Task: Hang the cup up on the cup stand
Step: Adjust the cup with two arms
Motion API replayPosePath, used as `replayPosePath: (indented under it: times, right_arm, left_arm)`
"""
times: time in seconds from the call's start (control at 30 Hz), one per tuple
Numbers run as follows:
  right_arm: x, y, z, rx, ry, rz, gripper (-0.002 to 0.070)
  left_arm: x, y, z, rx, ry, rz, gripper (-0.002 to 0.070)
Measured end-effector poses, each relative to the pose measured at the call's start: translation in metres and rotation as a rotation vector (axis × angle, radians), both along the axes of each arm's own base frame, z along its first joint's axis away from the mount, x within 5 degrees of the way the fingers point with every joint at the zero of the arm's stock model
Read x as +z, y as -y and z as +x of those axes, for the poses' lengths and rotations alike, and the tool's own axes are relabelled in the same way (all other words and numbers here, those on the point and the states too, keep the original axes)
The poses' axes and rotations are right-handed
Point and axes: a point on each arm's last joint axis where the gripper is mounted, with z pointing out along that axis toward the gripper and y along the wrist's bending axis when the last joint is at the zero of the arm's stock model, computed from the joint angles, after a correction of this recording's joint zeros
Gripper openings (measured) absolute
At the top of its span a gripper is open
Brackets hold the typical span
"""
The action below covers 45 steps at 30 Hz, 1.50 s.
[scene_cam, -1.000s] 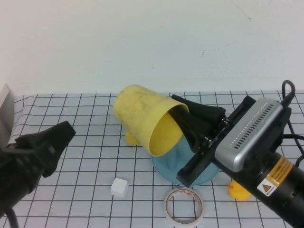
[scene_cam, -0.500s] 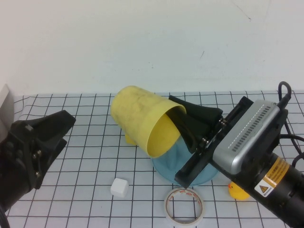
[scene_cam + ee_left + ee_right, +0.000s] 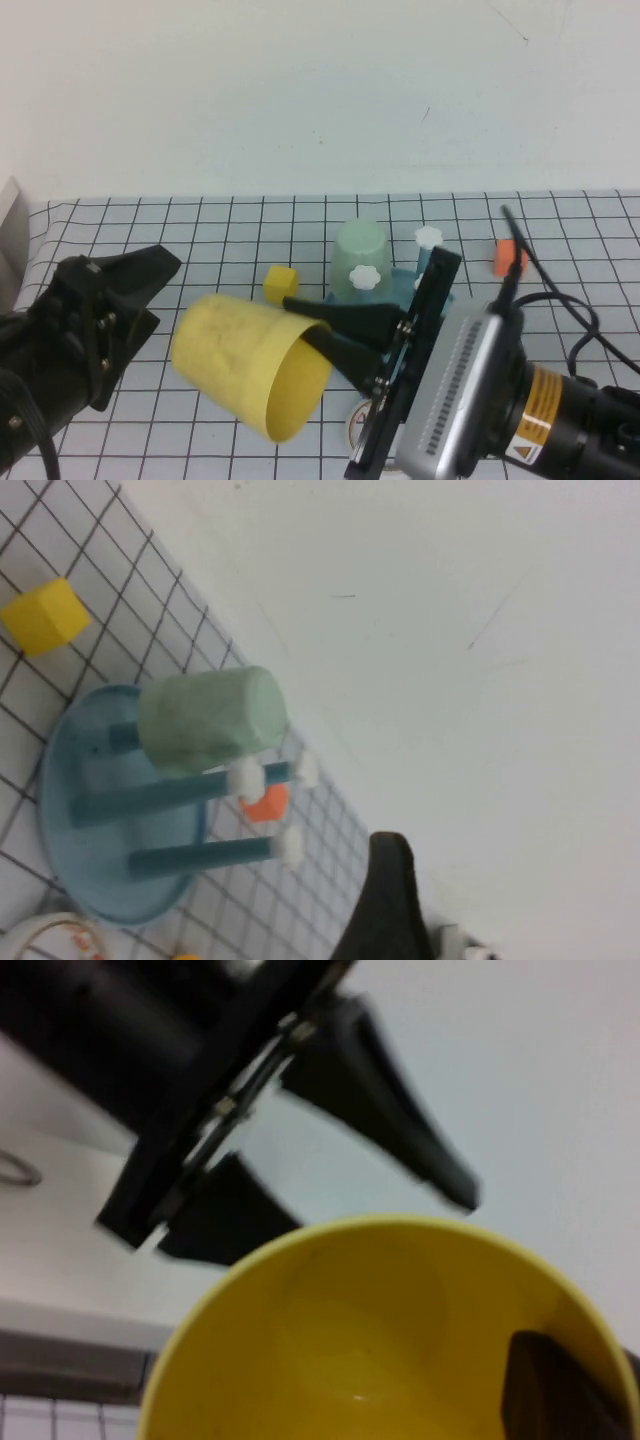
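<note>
- The cup [image 3: 245, 365] is now hanging low in mid-air over the table's [image 3: 200, 225] near-left part, mouth toward the camera, having come down and away from the cup stand [image 3: 440, 290] it was beside a second ago.
- The right tool [image 3: 325, 325] is pinching the cup's rim, one finger inside the wall; the cup is lying at nine o'clock from it.
- The left tool [image 3: 135, 285], at nine o'clock of the cup and just apart from it, is standing with jaws spread after widening over the last second.
- Judging from this, a handover to the left tool is being set up.
- The stand, with a mint-green cup [image 3: 360, 262] on one peg, is sitting at two o'clock from the yellow cup.
</note>
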Motion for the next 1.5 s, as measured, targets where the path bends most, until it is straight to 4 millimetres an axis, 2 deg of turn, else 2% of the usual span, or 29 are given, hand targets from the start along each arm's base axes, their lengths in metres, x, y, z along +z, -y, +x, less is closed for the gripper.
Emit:
replayPosePath:
  times: [0.13,0.4,0.6,0.77,0.93,1.17,1.5]
  right_arm:
    - [-0.009,-0.003,0.001,0.005,-0.002,-0.060,0.0020]
    - [-0.002,0.001,0.019,-0.169,-0.037,0.012,0.0020]
    - [0.009,-0.014,0.034,-0.178,-0.010,0.075,0.0020]
    - [0.012,-0.022,0.040,-0.154,-0.008,0.104,0.0020]
    - [0.013,-0.021,0.042,-0.182,-0.030,0.127,0.0020]
    - [0.014,-0.020,0.044,-0.197,-0.039,0.140,0.0020]
    - [0.014,-0.019,0.046,-0.218,-0.044,0.150,0.0020]
  left_arm:
    - [0.004,0.000,0.001,0.026,0.007,-0.082,0.0507]
    - [0.010,0.001,0.002,0.019,0.040,-0.170,0.0510]
    - [0.020,0.007,0.003,-0.036,0.146,-0.233,0.0510]
    - [0.023,0.008,0.002,-0.054,0.154,-0.279,0.0510]
    - [0.023,0.009,0.002,-0.066,0.165,-0.260,0.0515]
    - [0.022,0.011,0.000,-0.101,0.191,-0.198,0.0598]
    - [0.021,0.013,-0.001,-0.120,0.164,-0.204,0.0608]
